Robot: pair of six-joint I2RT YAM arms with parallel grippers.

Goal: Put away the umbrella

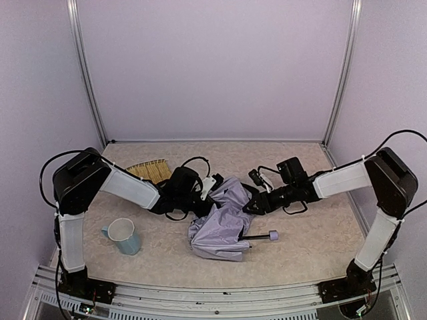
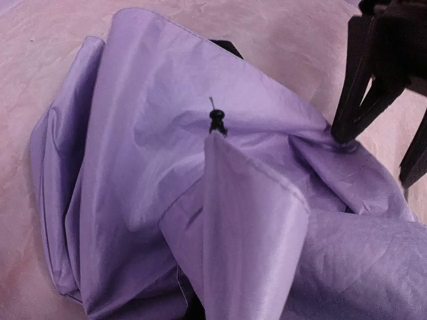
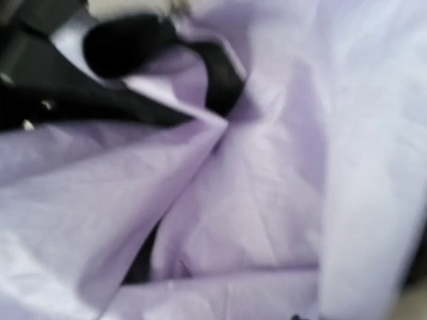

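Note:
The umbrella (image 1: 220, 223) lies collapsed mid-table as a crumpled lavender heap, its thin black shaft (image 1: 257, 236) and lavender handle knob (image 1: 273, 235) pointing right. My left gripper (image 1: 212, 189) is at the heap's upper left. In the left wrist view a taut fold of the canopy (image 2: 247, 227) with a black rib tip (image 2: 216, 120) runs up the middle and hides the fingers. My right gripper (image 1: 248, 203) is at the upper right edge; its black fingers (image 2: 353, 87) are opening at the fabric. The right wrist view is filled with blurred fabric (image 3: 267, 187).
A pale blue mug (image 1: 123, 235) stands at the front left. A woven straw piece (image 1: 150, 171) lies behind the left arm. Cables loop near both wrists. Walls and metal posts close in the back and sides.

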